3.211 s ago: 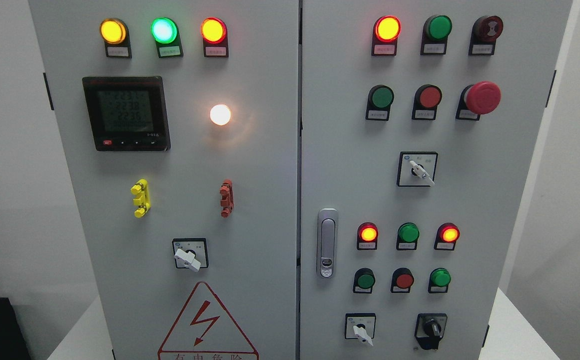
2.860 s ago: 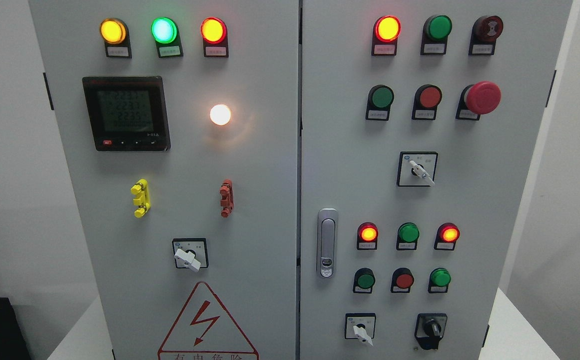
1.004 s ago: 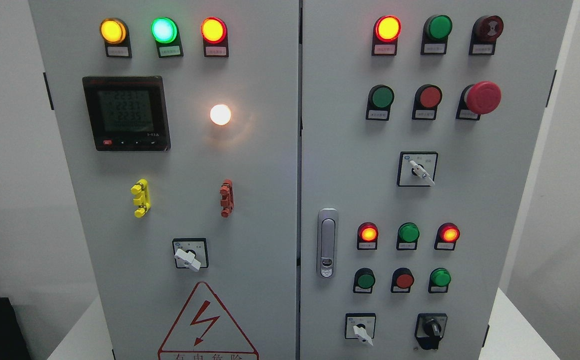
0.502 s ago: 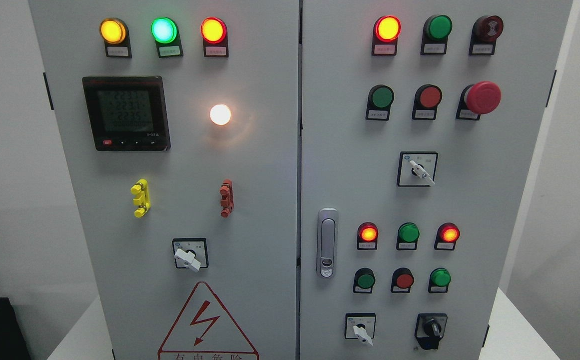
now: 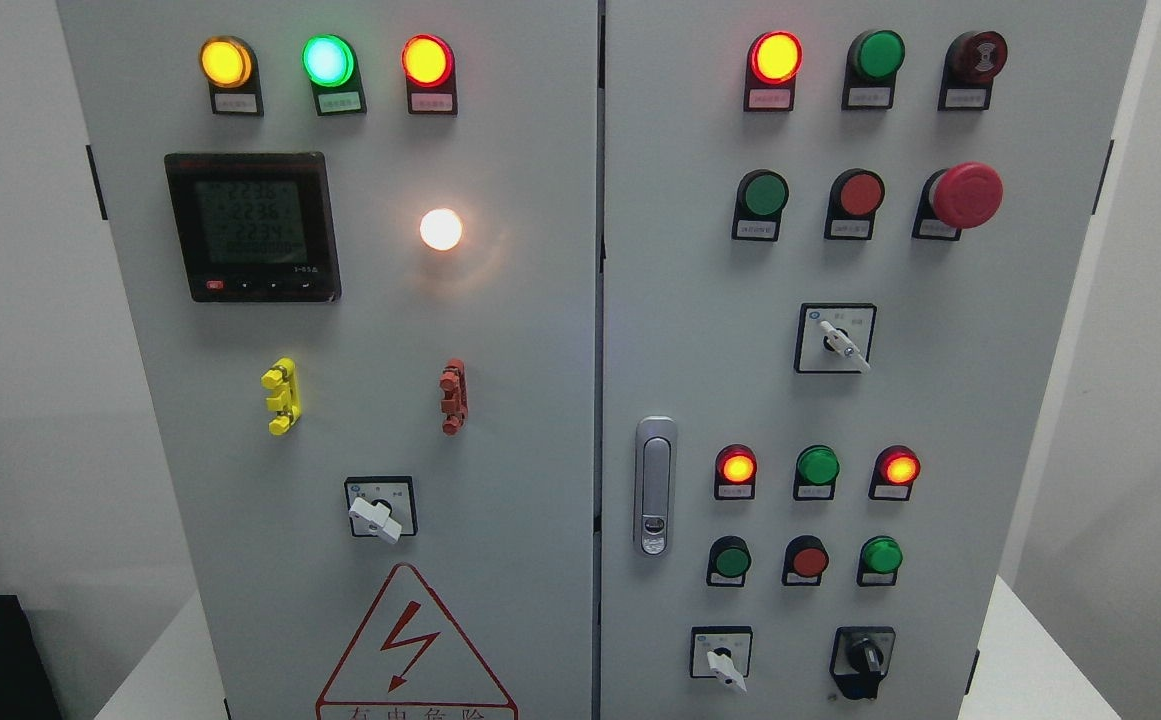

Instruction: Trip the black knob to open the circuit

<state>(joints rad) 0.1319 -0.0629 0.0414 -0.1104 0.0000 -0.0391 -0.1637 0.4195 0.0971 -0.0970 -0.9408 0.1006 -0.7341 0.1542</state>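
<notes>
Black knob sits at the cabinet's lower right corner, its pointer upright, unmoved since earlier; only the meter digits changed. Neither hand shows, so their fingers cannot be judged. Button labels are unreadable.

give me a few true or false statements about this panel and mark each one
1. The black knob sits at the lower right of the right door. True.
2. A robot hand is gripping the black knob. False: no hand is in view.
3. The white lamp on the left door is lit. True.
4. The red mushroom button is on the left door. False: it is at the upper right of the right door.
5. The door handle is on the right door, near its left edge. True.
</notes>
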